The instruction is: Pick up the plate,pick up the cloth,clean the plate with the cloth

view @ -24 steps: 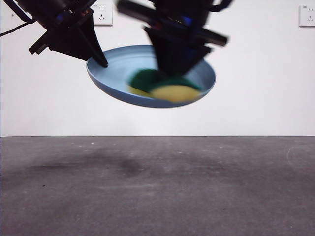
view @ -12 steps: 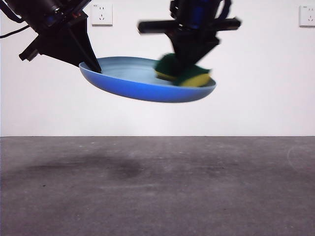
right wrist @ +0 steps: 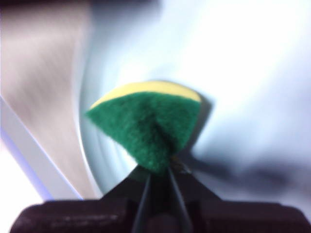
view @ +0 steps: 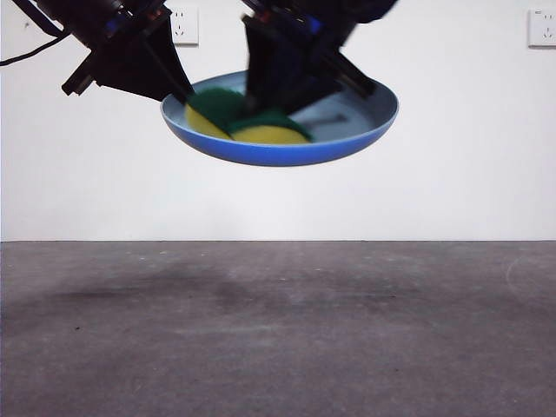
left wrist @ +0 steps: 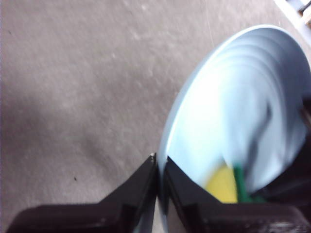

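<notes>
The light-blue plate [view: 347, 130] hangs high above the table, tilted slightly. My left gripper [view: 178, 91] is shut on its left rim; in the left wrist view [left wrist: 159, 162] its jaws pinch the plate's edge [left wrist: 233, 107]. My right gripper [view: 269, 104] comes down from above and is shut on the cloth [view: 252, 126], a yellow sponge with a green top, pressed into the left part of the plate. In the right wrist view the gripper [right wrist: 158, 177] squeezes the green side of the cloth [right wrist: 150, 126] against the plate [right wrist: 252, 73]. The cloth also shows in the left wrist view [left wrist: 226, 184].
The grey table [view: 278, 330] lies far below the plate. A white wall stands behind, with sockets at upper left [view: 181, 24] and upper right [view: 542, 28].
My right gripper has swept the cloth from the plate's right side to its left side. The plate has tipped to show somewhat more of its inside and has shifted slightly right.
</notes>
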`<state>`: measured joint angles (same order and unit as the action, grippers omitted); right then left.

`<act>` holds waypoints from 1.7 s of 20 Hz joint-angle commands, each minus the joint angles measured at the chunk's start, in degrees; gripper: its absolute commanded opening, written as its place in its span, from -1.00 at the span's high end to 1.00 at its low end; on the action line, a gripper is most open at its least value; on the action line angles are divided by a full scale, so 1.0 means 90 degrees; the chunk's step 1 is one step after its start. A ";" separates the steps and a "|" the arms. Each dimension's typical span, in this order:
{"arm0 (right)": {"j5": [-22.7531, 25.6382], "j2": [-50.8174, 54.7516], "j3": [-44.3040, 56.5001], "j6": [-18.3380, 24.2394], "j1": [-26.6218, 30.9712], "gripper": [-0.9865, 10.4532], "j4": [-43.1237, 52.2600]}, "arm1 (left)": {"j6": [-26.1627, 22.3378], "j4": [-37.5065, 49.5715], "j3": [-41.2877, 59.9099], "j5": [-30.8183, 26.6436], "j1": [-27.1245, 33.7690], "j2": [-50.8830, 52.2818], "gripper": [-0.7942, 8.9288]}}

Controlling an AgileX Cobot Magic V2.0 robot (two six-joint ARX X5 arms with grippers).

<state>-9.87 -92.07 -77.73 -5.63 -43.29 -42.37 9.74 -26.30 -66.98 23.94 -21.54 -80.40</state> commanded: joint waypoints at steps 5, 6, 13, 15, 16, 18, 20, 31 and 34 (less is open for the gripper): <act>0.4609 -0.0056 0.0080 0.0109 0.0029 0.86 -0.0595 | 0.0061 -0.0423 0.0019 0.0189 -0.0034 0.0022 0.85; 0.4775 -0.0056 0.0080 0.0109 0.0051 0.86 -0.0296 | -0.0015 -0.0542 0.0019 0.0187 -0.0056 0.0022 0.85; 0.2482 -0.0056 0.0080 0.0109 0.0068 0.86 0.1909 | -0.0274 -0.0797 0.0019 0.0192 -0.0199 0.0022 0.85; 0.1297 -0.0056 0.0080 0.0102 0.0056 0.86 0.2302 | -0.0369 -0.0801 0.0019 0.0112 -0.0197 0.0022 0.85; 0.1134 -0.0036 0.0080 0.0078 0.0041 0.86 0.2329 | -0.0522 -0.0833 0.0019 -0.0119 -0.0197 0.0022 0.85; 0.1137 0.0107 0.0080 0.0058 0.0041 0.86 0.2244 | -0.0826 -0.0947 0.0019 -0.1185 -0.0192 -0.0002 0.85; 0.1151 0.0410 0.0080 0.0061 0.0049 0.86 0.2118 | -0.0984 -0.1008 0.0019 -0.2195 -0.0170 -0.0121 0.85; 0.2186 0.2560 0.0080 0.0073 0.0053 0.86 0.0850 | -0.1064 -0.0330 0.0019 -0.2497 0.0410 -0.2084 0.85; 0.2883 0.2890 0.0080 0.0090 0.0061 0.86 0.0427 | -0.1066 -0.0328 0.0019 -0.2652 0.0447 -0.2499 0.84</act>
<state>15.84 -65.82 -77.56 -4.69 -42.74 -38.81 1.50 -28.77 -67.16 1.02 -17.63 -101.97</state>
